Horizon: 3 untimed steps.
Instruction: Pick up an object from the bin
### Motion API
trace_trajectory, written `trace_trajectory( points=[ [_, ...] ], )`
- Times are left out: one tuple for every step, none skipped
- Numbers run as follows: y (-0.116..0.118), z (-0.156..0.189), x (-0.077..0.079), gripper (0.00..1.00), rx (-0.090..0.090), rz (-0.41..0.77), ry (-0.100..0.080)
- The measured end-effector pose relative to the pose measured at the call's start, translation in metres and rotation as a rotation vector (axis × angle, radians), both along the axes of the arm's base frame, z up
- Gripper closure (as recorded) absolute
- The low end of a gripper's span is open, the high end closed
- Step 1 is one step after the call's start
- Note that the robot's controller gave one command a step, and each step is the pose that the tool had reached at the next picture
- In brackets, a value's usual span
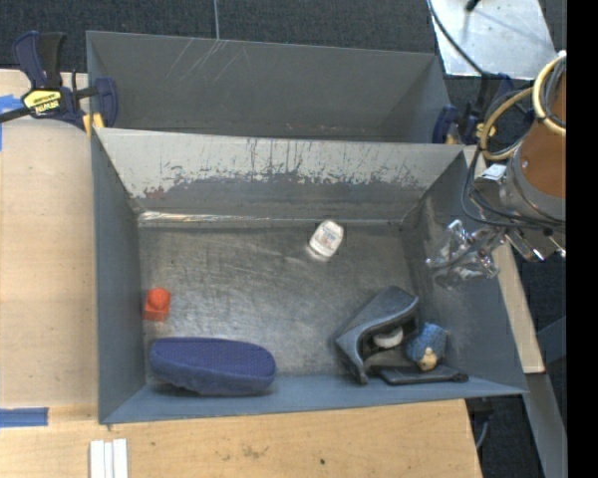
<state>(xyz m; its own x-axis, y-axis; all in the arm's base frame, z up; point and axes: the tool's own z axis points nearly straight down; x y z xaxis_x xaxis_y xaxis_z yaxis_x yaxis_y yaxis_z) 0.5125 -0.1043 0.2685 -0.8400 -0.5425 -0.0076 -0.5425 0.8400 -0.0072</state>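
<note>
Currently the claw (466, 255) hangs over the sloped right wall of the bin (279, 172), about midway along it. Can't tell whether it's apart or together. Nearest item is a grey curved holder (377, 327) in the front-right corner, with a small blue-and-yellow piece (426, 345) against its right side. The rest lie well apart from the claw:
- white cap-like bit (326, 238), near the back wall, centre
- small orange block (156, 303), by the left wall
- dark blue oblong pouch (211, 363), front-left corner
</note>
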Motion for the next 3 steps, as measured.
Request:
trace_trajectory(
  points=[
    [0.000, -0.003, -0.001, 0.00, 0.003, -0.003, 0.007],
    [-0.011, -0.140, 0.000, 0.00, 0.004, -0.127, 0.014],
    [-0.006, -0.188, 0.027, 0.00, 0.013, -0.073, 0.011]
  ],
)
